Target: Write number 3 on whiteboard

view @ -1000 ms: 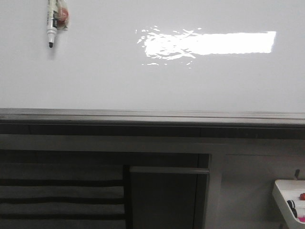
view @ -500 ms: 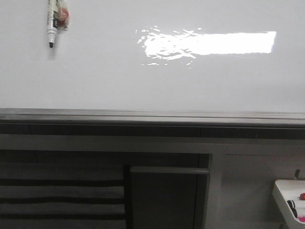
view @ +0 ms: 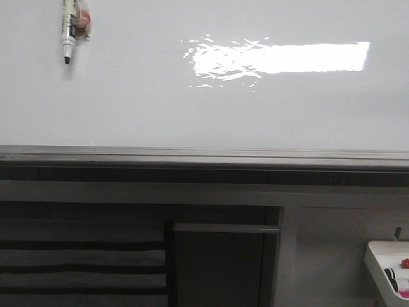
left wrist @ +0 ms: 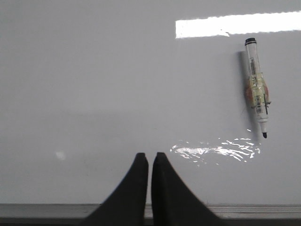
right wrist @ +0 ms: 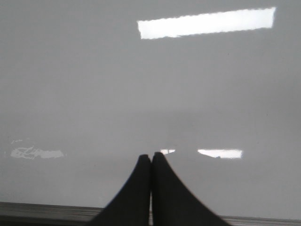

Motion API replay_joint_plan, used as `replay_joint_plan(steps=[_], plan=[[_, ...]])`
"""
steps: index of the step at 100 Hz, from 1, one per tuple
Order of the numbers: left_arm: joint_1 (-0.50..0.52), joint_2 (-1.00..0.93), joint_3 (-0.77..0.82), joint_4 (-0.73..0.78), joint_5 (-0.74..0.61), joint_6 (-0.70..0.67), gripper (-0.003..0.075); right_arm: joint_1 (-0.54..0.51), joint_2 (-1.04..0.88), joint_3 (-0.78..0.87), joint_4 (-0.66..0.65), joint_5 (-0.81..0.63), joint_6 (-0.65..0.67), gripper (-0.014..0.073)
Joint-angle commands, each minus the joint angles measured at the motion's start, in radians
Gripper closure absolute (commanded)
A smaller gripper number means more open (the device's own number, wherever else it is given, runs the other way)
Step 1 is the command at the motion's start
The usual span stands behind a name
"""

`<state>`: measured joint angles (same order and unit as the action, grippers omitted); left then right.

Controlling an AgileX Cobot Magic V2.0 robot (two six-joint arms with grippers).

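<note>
The whiteboard [view: 192, 102] is showing no 3. A marker [view: 69, 29] is hanging tip-down at its upper left. The left gripper [left wrist: 149, 157] and right gripper [right wrist: 151, 159] are sitting closed, empty. Best grasping the marker squarely first.

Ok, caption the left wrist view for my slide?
Shut left gripper faces the unmarked whiteboard, an uncapped marker stuck on it.
</note>
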<state>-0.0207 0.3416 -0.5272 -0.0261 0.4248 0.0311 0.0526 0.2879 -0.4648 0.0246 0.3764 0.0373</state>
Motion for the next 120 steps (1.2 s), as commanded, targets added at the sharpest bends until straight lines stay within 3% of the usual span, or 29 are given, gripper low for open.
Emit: replay_joint_plan(steps=[1, 28, 38, 45, 60, 68, 120], plan=[[-0.008, 0.016, -0.032, 0.001, -0.080, 0.000, 0.0739, -0.005, 0.018, -0.037, -0.006, -0.080, -0.010, 0.0673], [-0.008, 0.016, -0.032, 0.011, -0.080, 0.000, 0.0738, -0.005, 0.018, -0.037, -0.006, -0.078, -0.010, 0.0671], [-0.008, 0.016, -0.032, 0.026, -0.087, 0.000, 0.0717, -0.005, 0.018, -0.037, -0.006, -0.078, -0.010, 0.0594], [-0.008, 0.016, -0.032, 0.034, -0.105, 0.000, 0.0629, -0.005, 0.018, -0.037, -0.006, -0.078, -0.010, 0.0469], [-0.008, 0.016, -0.032, 0.034, -0.127, -0.002, 0.0294, -0.005, 0.018, -0.037, -0.006, -0.085, -0.010, 0.0158], [-0.008, 0.016, -0.032, 0.026, -0.127, -0.002, 0.0210, -0.005, 0.018, -0.037, -0.006, -0.088, -0.010, 0.0058], [-0.035, 0.016, -0.032, -0.007, -0.123, -0.002, 0.0207, -0.005, 0.018, -0.037, -0.006, -0.106, -0.010, 0.0048]])
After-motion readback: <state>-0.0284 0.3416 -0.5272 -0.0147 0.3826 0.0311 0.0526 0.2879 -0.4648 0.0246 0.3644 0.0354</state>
